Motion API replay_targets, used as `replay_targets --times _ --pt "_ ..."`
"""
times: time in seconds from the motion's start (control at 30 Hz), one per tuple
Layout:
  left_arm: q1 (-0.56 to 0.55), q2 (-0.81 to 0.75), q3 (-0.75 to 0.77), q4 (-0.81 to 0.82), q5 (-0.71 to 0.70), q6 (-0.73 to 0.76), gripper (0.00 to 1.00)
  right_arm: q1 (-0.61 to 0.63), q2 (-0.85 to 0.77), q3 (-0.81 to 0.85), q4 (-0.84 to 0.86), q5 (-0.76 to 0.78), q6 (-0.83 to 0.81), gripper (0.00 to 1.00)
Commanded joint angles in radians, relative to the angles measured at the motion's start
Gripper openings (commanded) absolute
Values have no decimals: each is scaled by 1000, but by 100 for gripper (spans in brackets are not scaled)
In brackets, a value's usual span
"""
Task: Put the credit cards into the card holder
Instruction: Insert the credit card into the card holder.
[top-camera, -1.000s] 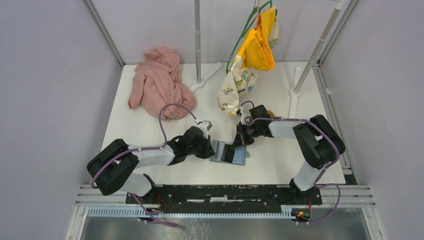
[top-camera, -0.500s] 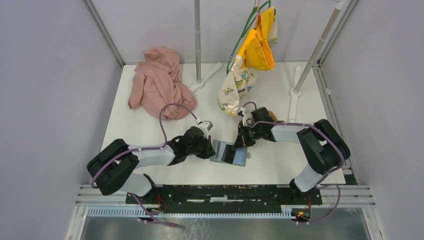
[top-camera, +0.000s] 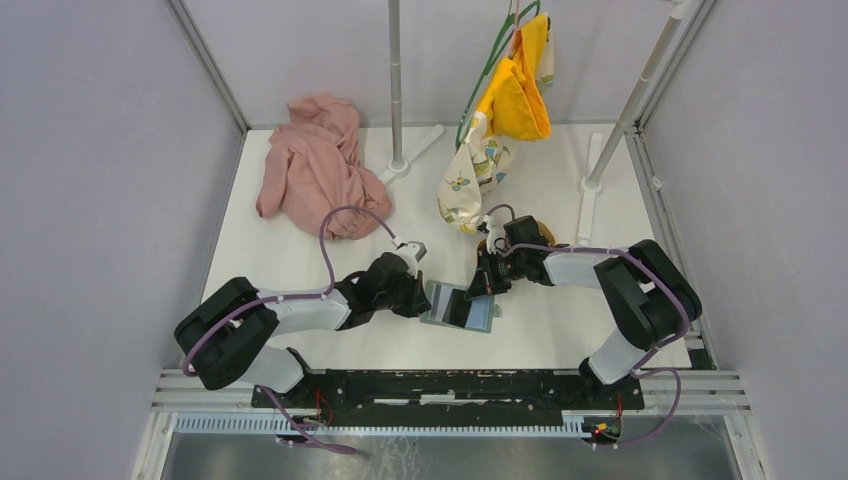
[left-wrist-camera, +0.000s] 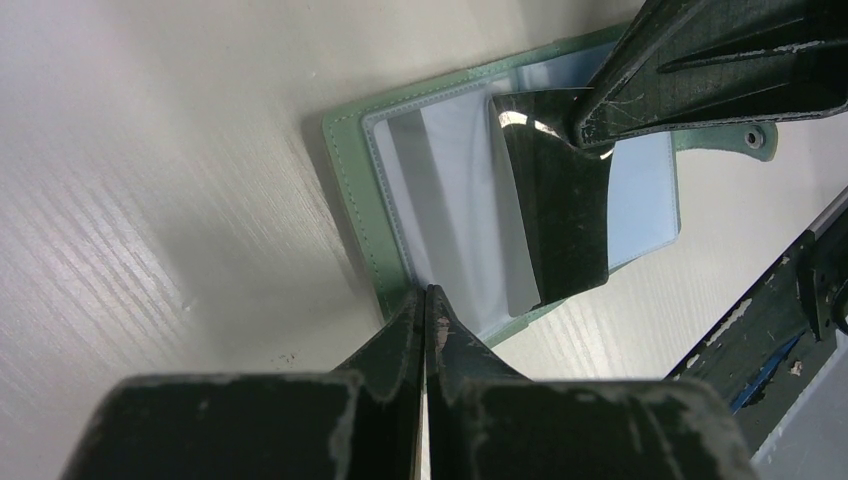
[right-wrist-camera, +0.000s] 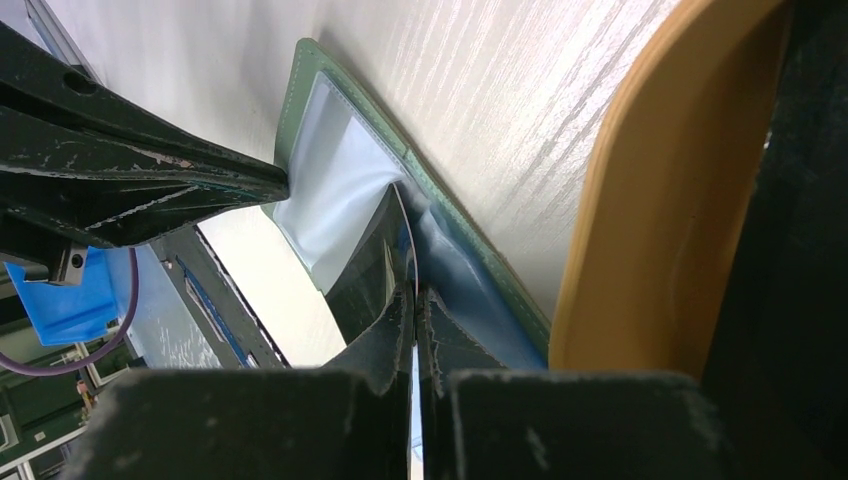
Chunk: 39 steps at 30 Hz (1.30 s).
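While the card holder (top-camera: 458, 306) lies opened flat on the white tabletop (top-camera: 265, 255), I note both of my tools at it, one on each side. My left tool (left-wrist-camera: 425, 303): clenched, jaws pressed together, tips resting on the holder's green rim at its left-hand page. I cannot tell whether a sliver of that rim is nipped between them. My right tool (right-wrist-camera: 413, 298): clenched on a black card (left-wrist-camera: 555, 220), gripping it by one short end over the holder's right-hand side. The card is tilted, and its free end is lowered onto the holder's clear plastic sleeves, overlapping the middle pages. Whether that end sits under the sleeve film or only on top of it is not clear from either wrist view. The sleeves read pale blue-grey, framed by the stitched sage-green cover. A light-wood tray (right-wrist-camera: 640, 200) shows its rim just beside the holder's far-right edge, behind my right tool. Well beyond the holder, toward the back of the tabletop, lies a crumpled pink cloth (top-camera: 315, 170). A yellow cloth (top-camera: 520, 90) hangs above the tabletop on the holder's far side.
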Motion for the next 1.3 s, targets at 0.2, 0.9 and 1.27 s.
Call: replay_targets --times 0.2,0.9,1.27 --pt "-6 14 38 19 2 52 3 11 75 23 -135 76 -57 0" --pt "-5 7 32 23 -4 51 3 -37 39 1 -140 99 -61 0" --pt "-8 22 38 30 5 54 3 -14 116 68 -149 65 -46 0"
